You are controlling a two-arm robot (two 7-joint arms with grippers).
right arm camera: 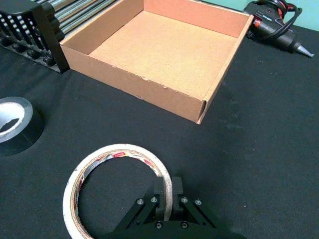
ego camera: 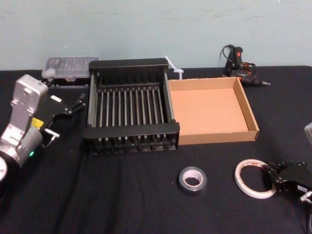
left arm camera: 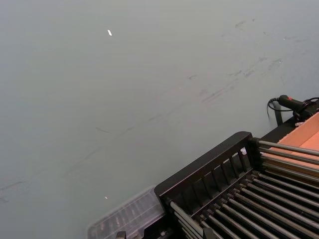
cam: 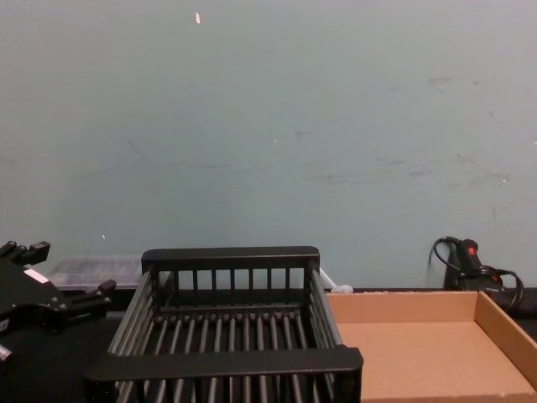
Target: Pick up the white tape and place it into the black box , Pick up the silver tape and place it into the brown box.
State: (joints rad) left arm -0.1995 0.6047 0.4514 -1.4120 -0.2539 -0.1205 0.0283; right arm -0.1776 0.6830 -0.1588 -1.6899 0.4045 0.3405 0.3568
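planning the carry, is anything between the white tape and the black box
Only the silver tape, lying flat on the table between the white tape, held by the right gripper, and the black box. A lifted carry should probably clear it. The left gripper sits left of the box.

The white tape (ego camera: 248, 189) and silver tape (ego camera: 192, 190) lay flat on the table (ego camera: 122, 195), before the adjoining black box (ego camera: 130, 130) and brown box (ego camera: 209, 109).

The right wrist view's edge cuts off the silver tape (right arm camera: 21, 133) and most of the black box (right arm camera: 27, 25).
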